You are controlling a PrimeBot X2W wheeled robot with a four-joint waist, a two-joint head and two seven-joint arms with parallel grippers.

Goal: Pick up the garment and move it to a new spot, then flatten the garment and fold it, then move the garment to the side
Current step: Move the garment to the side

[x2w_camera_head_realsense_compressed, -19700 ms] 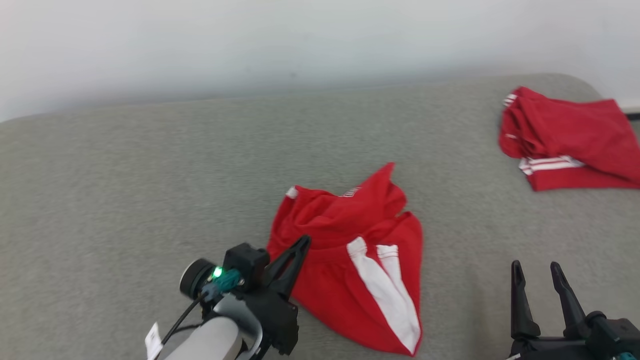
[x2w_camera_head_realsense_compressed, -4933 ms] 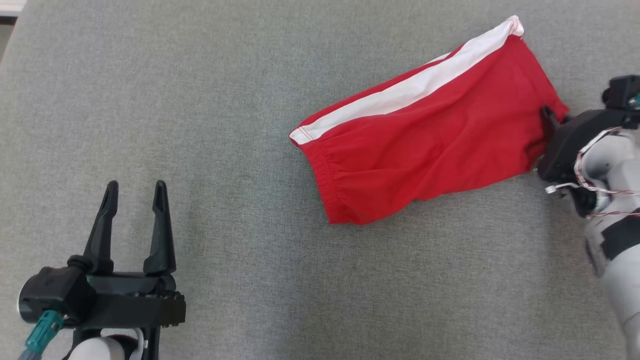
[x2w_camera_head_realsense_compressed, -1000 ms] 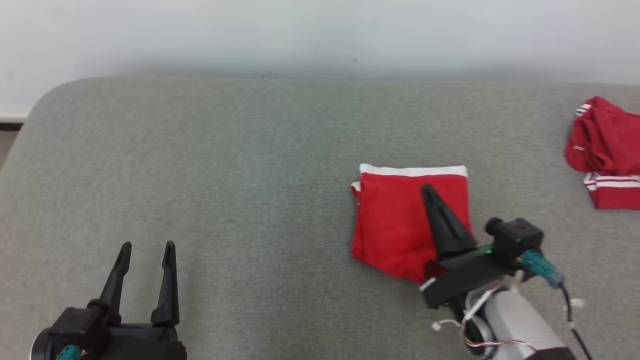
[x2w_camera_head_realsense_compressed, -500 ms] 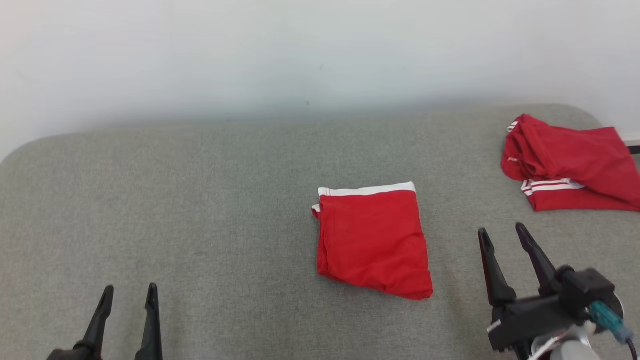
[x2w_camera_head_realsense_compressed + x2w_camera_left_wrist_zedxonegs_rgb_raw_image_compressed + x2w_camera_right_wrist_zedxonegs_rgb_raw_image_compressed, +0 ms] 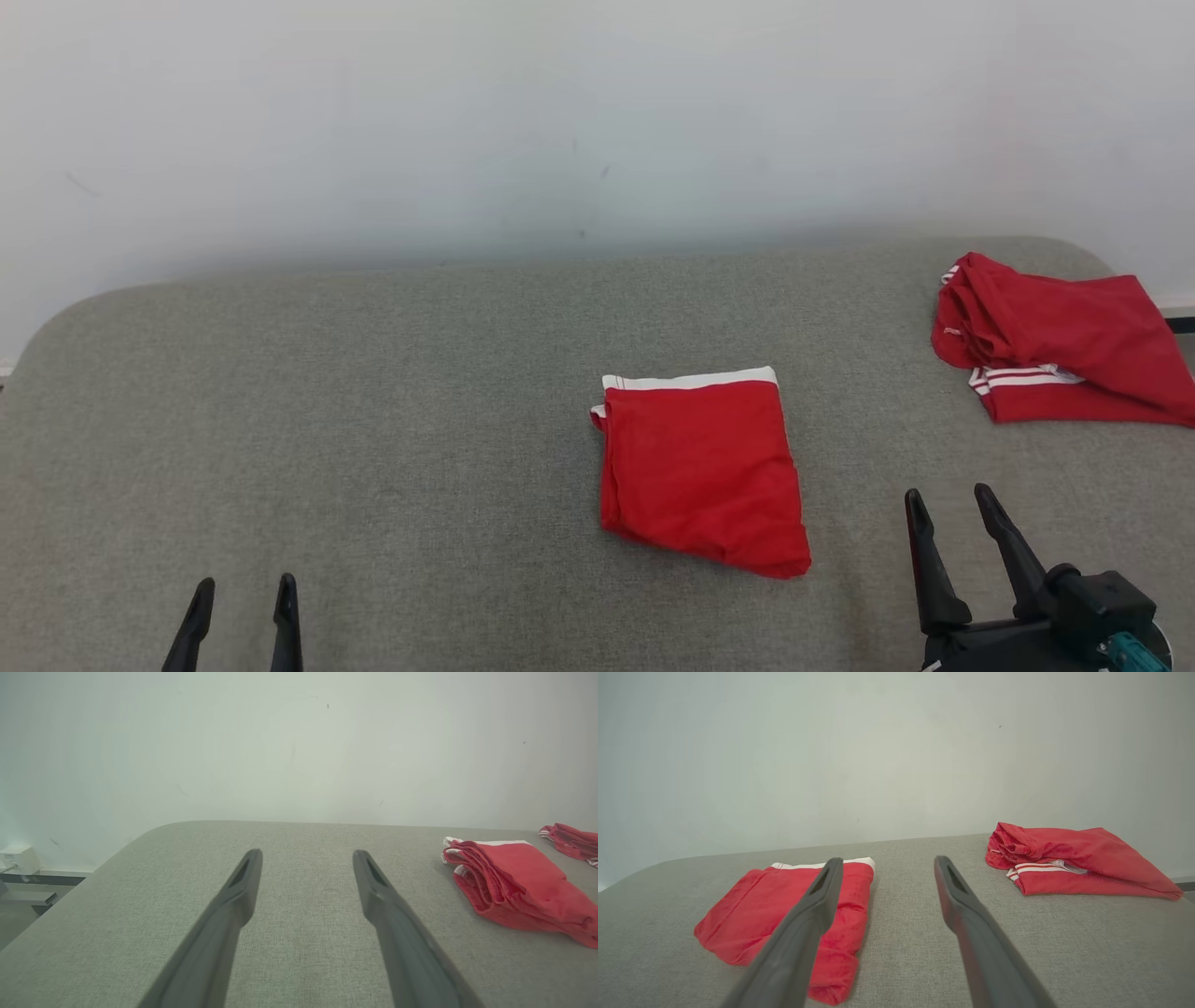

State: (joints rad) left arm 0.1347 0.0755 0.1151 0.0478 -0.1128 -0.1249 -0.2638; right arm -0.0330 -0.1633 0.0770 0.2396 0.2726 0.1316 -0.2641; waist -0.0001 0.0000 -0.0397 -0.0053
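On the grey surface [image 5: 373, 420]: the folded red garment [image 5: 700, 471] lies flat near the middle, with a white band along its far edge and nothing touching it.
Other clothing: a looser red pile [image 5: 1055, 341] sits at the far right corner, well apart from the garment.
Left gripper [image 5: 246, 581]: jaws spread wide and empty, raised at the near left, well apart from the garment.
Right gripper [image 5: 948, 492]: jaws spread wide and empty, near the garment's right side but clear of it.
Step in hand: the folding looks done; moving the garment to the side appears to be what is left.
Next move calls for: probably the right gripper, being nearer, pinching all layers at one edge, low against the surface, so the fold holds as the garment slides or lifts.
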